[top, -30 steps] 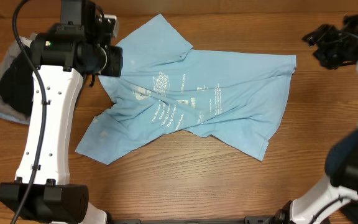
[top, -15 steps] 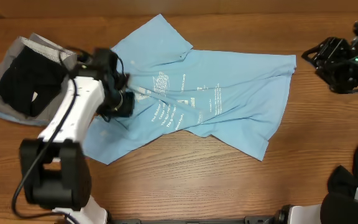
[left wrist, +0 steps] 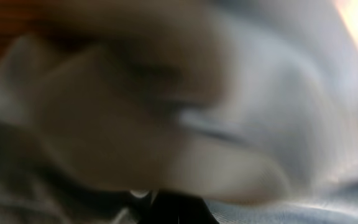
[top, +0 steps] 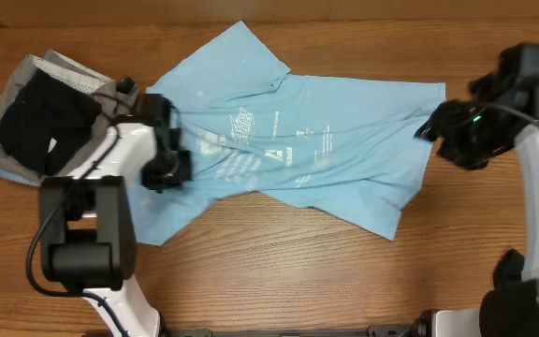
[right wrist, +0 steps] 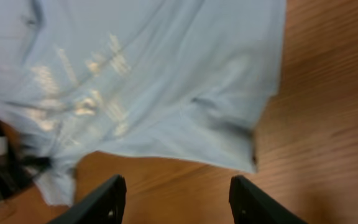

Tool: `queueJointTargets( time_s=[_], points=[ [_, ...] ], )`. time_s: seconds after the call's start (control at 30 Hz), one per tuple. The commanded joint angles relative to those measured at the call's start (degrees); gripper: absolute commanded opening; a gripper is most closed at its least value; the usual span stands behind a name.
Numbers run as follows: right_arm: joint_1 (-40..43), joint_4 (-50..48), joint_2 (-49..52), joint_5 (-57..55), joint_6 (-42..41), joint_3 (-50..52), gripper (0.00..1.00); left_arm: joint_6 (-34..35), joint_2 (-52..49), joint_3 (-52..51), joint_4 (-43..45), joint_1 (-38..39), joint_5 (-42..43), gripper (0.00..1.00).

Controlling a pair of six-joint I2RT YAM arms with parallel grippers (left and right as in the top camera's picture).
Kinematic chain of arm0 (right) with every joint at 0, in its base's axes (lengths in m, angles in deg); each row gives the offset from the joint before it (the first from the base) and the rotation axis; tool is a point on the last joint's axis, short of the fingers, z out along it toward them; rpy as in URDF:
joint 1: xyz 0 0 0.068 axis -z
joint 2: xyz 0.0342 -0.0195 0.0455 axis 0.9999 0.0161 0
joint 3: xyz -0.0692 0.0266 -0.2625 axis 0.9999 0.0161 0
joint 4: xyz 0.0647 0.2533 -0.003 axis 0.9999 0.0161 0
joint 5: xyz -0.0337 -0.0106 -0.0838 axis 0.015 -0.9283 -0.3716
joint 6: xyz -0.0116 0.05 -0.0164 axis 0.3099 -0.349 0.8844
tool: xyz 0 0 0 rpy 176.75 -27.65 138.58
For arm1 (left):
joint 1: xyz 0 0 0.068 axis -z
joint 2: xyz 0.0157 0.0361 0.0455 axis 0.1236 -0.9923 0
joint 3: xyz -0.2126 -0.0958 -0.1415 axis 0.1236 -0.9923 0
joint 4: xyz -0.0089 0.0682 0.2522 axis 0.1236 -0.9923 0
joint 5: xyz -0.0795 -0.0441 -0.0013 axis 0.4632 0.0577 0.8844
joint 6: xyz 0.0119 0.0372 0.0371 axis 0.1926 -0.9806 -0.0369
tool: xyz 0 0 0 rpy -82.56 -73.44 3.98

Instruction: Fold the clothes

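"Blue tee first: where does it lie?" the desk asks.

"The light-blue T-shirt (top: 326,140) lies rumpled across the middle of the overhead frame. Its white lettering (top: 251,159) shows left of centre and 1 flap reaches toward the top edge. The black garment (top: 36,117) sits on the grey garment (top: 0,154) in the upper left, near the tee."

"And your 2 hands?"

"My left gripper (top: 165,167) is down on the shirt's left side with its jaws together. Its own camera gives only a blur of cloth pressed close. I judge it has a pinch of the tee, but I can't see the bite itself. My right gripper (right wrist: 178,200) hangs over the shirt's right edge, fingers (right wrist: 107,199) apart with nothing between them."

"Which step?"

"I'd call it the start: taking hold to spread the tee flat. I see no neat fold yet. Next, the right jaws have to come down on the shirt's edge at the right of the overhead frame and close on cloth, not on wood. Then both arms should draw apart evenly, so the creases pull out and the pinch doesn't slip."

"Surface, room?"

"Brown wood-grain table (top: 279,271), smooth and level. It fills the background of the overhead and right wrist views, so I see nothing of the room."
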Motion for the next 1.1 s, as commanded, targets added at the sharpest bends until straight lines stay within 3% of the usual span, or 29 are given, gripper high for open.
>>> queueJointTargets(
  time_s=[0.0, 0.13, 0.27, 0.37, 0.53, 0.6, 0.63, 0.7, 0.8, 0.9, 1.07],
  points=[
    [-2.78, -4.46, 0.07, -0.9, 0.17, 13.33, 0.56, 4.39, -2.21, 2.64, -0.52, -9.92, -6.84, 0.04],
    [-6.12, -11.32, 0.07, 1.68, 2.05, 26.71, 0.56, 1.81, -1.03, 4.5, -0.42, -13.73, 2.62, 0.04],
    [-10.34, -19.12, 0.07, 5.57, 4.02, 34.97, 0.56, 0.13, -0.94, 4.74, -0.5, -13.38, 3.63, 0.04],
    [-12.33, -25.38, 0.07, 5.01, 3.87, 37.44, 0.63, -0.9, -0.94, 4.74, -0.7, -12.46, 3.65, 0.04],
    [-12.07, -33.24, 0.07, -9.33, -4.94, 37.66, 0.65, -1.01, -0.92, 4.76, -0.94, -11.74, 3.72, 0.04],
    [-11.08, -37.81, 0.07, -10.69, -5.25, 37.66, 0.51, -1.27, -0.92, 4.76, -1.53, -11.74, 3.82, 0.04],
    [-10.62, -39.76, 0.07, -10.43, -5.27, 37.66, 0.36, -1.51, -0.92, 4.76, -1.79, -11.74, 3.87, 0.04],
    [-9.73, -43.3, 0.09, -9.68, -5.38, 37.66, 0.21, -1.73, -0.92, 4.76, -2.23, -11.72, 3.91, 0.04],
    [-9.38, -46.38, 1.01, -9.42, -8.59, 37.66, 0.12, -2.91, -0.68, 5.14, -3.02, -11.74, 6.08, 0.04],
    [-9.6, -49.62, 3.98, -9.42, -11.13, 37.66, 0.11, -4.9, 0.48, 6.27, -3.5, -11.72, 9.31, 0.04],
    [-9.6, -57.44, 11.63, -8.7, -12.83, 37.66, 0.11, -6.75, 4.02, 9.46, -5.09, -11.72, 12.7, 0.15]
  ],
)
